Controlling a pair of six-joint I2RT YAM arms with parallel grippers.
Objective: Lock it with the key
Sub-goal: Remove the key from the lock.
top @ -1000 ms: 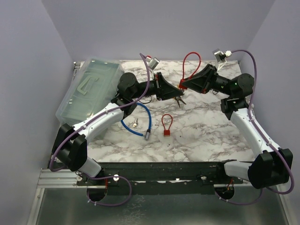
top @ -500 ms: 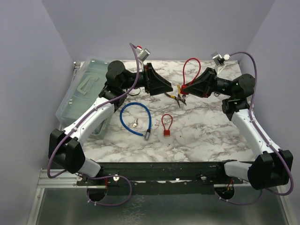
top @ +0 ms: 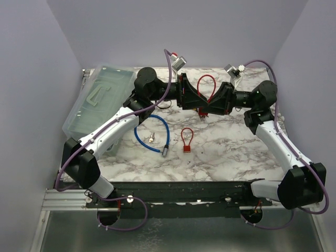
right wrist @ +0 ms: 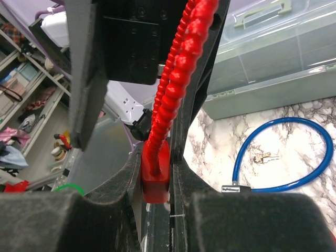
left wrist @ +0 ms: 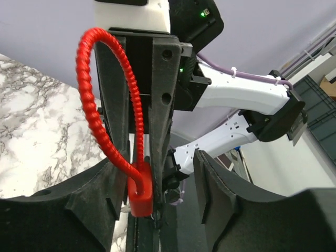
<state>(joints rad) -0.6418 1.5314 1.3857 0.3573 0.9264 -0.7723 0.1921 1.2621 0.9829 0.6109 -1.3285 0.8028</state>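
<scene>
The red cable lock [left wrist: 140, 193] is held up off the worktop [top: 236, 152], at the far middle where the two arms meet nose to nose. The right gripper [right wrist: 156, 178] has its jaws pinched on the lock's red body, with the ribbed loop standing up past them. The left gripper [left wrist: 157, 168] faces it with jaws spread. The red body sits between them, close to one finger and not gripped. From overhead a small thing hangs just under the body, probably the key [top: 201, 112], but it is too small to be sure, and neither wrist view shows the keyway plainly. To my eye the job now is for the left arm to take that key and turn it. It would do well to centre first, since the lock sits off to one side of its jaws, and then close on the flat of the key rather than on the red body. The turn ought to run about the key's own line, slowly, with the right jaws pinched hard so the body cannot spin along. The two grippers are very near each other, so a careless twist could knock fingers together. The blue cable lock [right wrist: 283, 124] and the small red padlock [top: 186, 149] lie well below on the marble, out of the way.
</scene>
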